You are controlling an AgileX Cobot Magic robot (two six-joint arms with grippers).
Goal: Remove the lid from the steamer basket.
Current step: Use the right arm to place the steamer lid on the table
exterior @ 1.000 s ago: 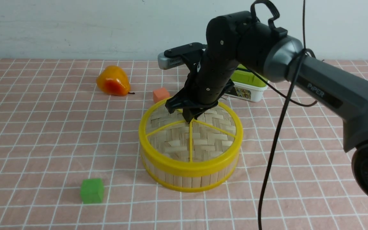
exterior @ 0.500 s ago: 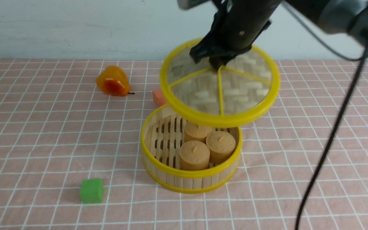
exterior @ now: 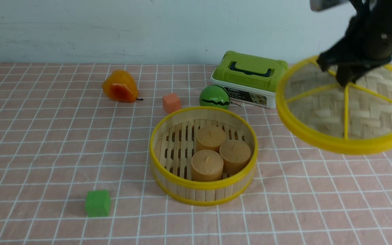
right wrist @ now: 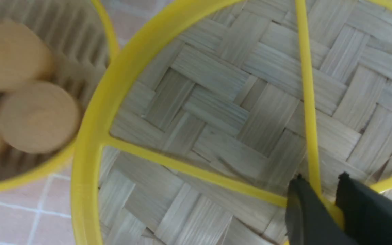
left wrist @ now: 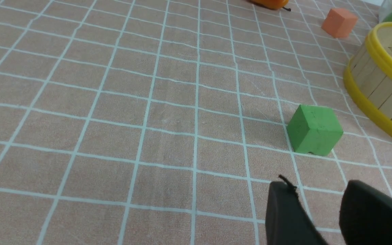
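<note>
The steamer basket (exterior: pixel 202 189) stands uncovered in the middle of the table, three tan cylinders (exterior: pixel 208 165) on its slatted floor. The lid (exterior: pixel 318 112), woven bamboo in a yellow rim with yellow spokes, hangs in the air to the basket's right and higher up, tilted. My right gripper (exterior: pixel 345 81) is shut on the spokes where they meet at the lid's centre; in the right wrist view its black fingers (right wrist: pixel 305 211) pinch the yellow hub of the lid (right wrist: pixel 223 112). My left gripper (left wrist: pixel 318 197) hovers low over the cloth near a green cube, open and holding nothing.
A green cube (exterior: pixel 97 202) lies front left of the basket. Behind the basket are an orange cube (exterior: pixel 171 102), a small watermelon ball (exterior: pixel 214 97) and a white box with a green lid (exterior: pixel 250 78). An orange pear-shaped fruit (exterior: pixel 119 86) sits at the back left.
The right gripper has lifted the lid off the steamer basket and carried it up, then out to the right. The cylinders inside and the box behind now show.
</note>
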